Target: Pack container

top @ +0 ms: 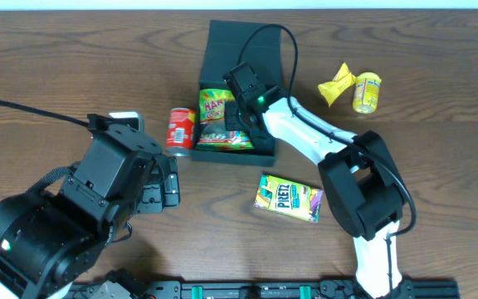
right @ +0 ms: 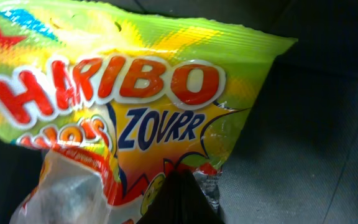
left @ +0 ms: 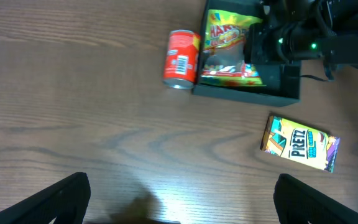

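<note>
The right claw [top: 240, 103] is lowered into the container [top: 265, 150], right over a Haribo bag [top: 216, 118] lying inside. In the right wrist view a dark fingertip [right: 179, 200] lies at the bag's lower edge, but I cannot tell how wide the jaws stand or whether they pinch the bag. The left claw [left: 182, 182] hangs spread wide above bare tabletop [left: 73, 93], holding and touching nothing.

The container sits at the middle of the tabletop's far part. Its flap lid [top: 247, 41] is thrown back at the far edge, so box and lid together run near-to-far, with the open side up.

A red can [top: 181, 129] lies on its side just beside the container's left wall. A Pretz box [top: 289, 198] lies flat nearer the robot, apart from the container's front right corner. A yellow packet [top: 336, 83] and a small yellow can [top: 367, 92] lie together off to the right, well apart
</note>
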You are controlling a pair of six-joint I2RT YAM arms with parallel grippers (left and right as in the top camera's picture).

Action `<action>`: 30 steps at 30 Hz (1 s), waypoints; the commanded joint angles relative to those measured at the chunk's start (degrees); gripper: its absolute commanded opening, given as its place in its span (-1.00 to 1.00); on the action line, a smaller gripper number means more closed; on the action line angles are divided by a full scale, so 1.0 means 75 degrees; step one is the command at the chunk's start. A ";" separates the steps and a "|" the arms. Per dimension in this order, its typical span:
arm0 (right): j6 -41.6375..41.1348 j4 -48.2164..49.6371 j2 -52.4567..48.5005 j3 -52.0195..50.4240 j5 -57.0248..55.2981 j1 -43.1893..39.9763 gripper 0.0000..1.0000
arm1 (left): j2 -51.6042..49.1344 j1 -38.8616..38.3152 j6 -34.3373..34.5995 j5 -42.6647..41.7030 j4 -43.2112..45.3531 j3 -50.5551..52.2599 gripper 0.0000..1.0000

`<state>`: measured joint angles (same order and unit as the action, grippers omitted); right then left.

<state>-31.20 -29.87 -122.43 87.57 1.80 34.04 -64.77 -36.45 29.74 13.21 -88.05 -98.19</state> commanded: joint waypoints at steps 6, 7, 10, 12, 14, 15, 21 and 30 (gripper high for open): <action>-0.0003 -0.0050 -0.0318 -0.0067 0.0207 0.0347 -0.97 | 0.0003 0.0006 -0.0082 -0.0026 0.0000 -0.0073 0.90; -0.0003 -0.0064 -0.0312 -0.0067 0.0189 0.0353 -0.97 | 0.0003 0.0006 -0.0079 -0.0023 0.0000 -0.0073 0.91; -0.0003 -0.0105 -0.0166 -0.0058 0.0189 0.0350 -0.98 | 0.0003 0.0006 -0.0079 -0.0026 0.0000 -0.0073 0.91; -0.0003 -0.0181 -0.0044 -0.0058 0.0189 0.0341 -0.99 | 0.0003 0.0006 -0.0079 -0.0026 0.0000 -0.0073 0.91; -0.0003 -0.0265 0.0117 -0.0058 0.0192 0.0315 -0.97 | 0.0003 0.0006 -0.0079 -0.0026 0.0000 -0.0073 0.91; -0.0003 -0.0306 0.0216 -0.0058 0.0189 0.0297 -0.97 | 0.0003 0.0006 -0.0079 -0.0026 0.0000 -0.0073 0.90; -0.0003 -0.0583 0.0676 -0.0058 0.0265 0.0242 -0.98 | 0.0003 0.0006 -0.0079 -0.0026 0.0000 -0.0073 0.91; -0.0006 -0.0863 0.0836 -0.0058 0.1361 0.0271 -0.97 | 0.0003 0.0006 -0.0079 -0.0026 0.0000 -0.0073 0.90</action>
<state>-31.20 -36.18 -117.14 87.44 8.71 36.07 -64.77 -36.45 29.74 13.21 -88.05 -98.19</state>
